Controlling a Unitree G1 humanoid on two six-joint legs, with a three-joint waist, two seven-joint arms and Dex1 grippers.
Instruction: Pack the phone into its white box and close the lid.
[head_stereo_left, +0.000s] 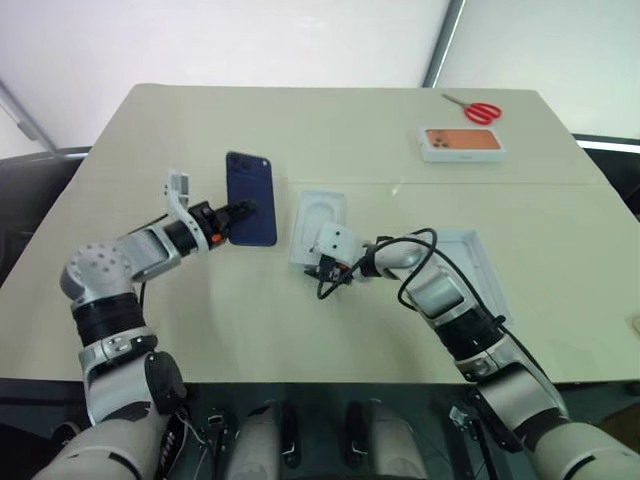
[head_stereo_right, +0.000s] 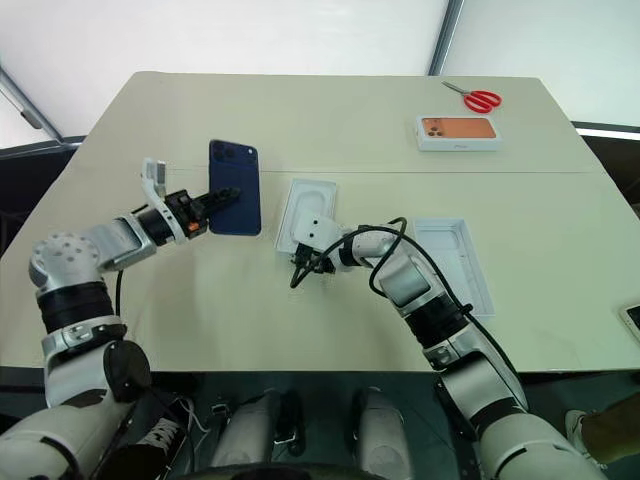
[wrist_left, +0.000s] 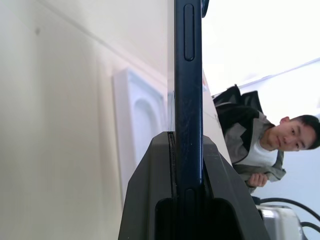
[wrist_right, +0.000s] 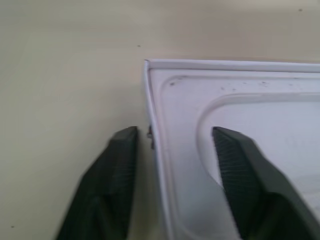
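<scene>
left hand (head_stereo_left: 243, 209) grips the phone (head_stereo_left: 251, 198) roughly flat above the worktop (head_stereo_left: 300, 130); open right hand (wrist_right: 175, 145) straddles the insert tray's (head_stereo_left: 322, 214) rim, hiding its near end.

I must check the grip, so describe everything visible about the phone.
The phone is a slim, dark navy slab with rounded corners and a camera bump at its upper corner, its back glossy. It is lifted off the table, held roughly flat with its back toward the head camera. The left claw is shut on its lower part, one finger on each face. A long side button shows on its edge.
</scene>
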